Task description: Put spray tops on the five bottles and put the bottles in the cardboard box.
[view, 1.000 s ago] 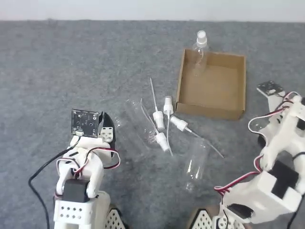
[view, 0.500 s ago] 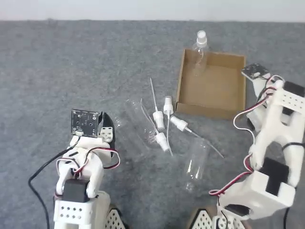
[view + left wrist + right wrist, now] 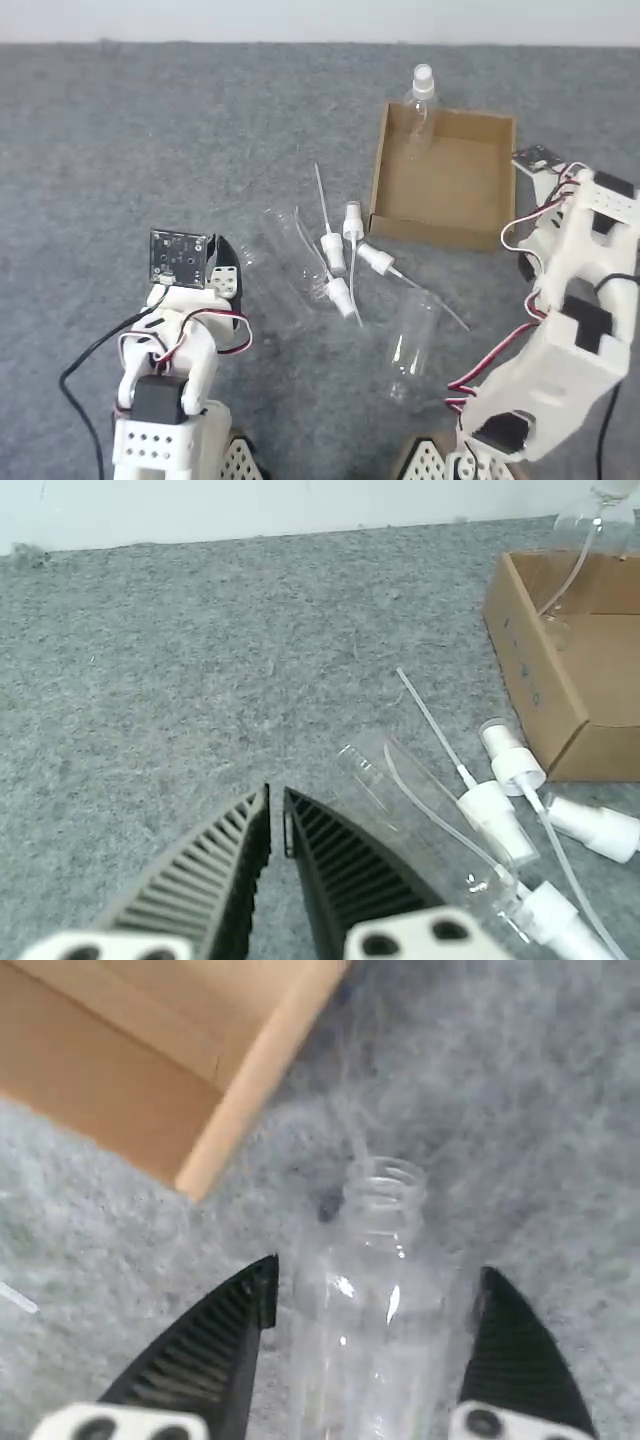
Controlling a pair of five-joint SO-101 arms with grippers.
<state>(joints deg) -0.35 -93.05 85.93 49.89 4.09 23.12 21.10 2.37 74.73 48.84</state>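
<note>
The cardboard box [image 3: 435,233] sits toward the worktop's [image 3: 150,130] far right edge, a topped bottle [image 3: 419,108] leaning in its far left corner; spray tops [image 3: 333,250] lie just left of it, one bottle [image 3: 285,250] left of them, a second bottle [image 3: 412,340] nearer the front edge, and a third bottle [image 3: 372,1290] just off the box's near right corner.

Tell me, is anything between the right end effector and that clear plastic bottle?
Nothing visible. The clear, uncapped plastic bottle sits between the open jaws of the right end effector, beside the brown cardboard box.
</note>
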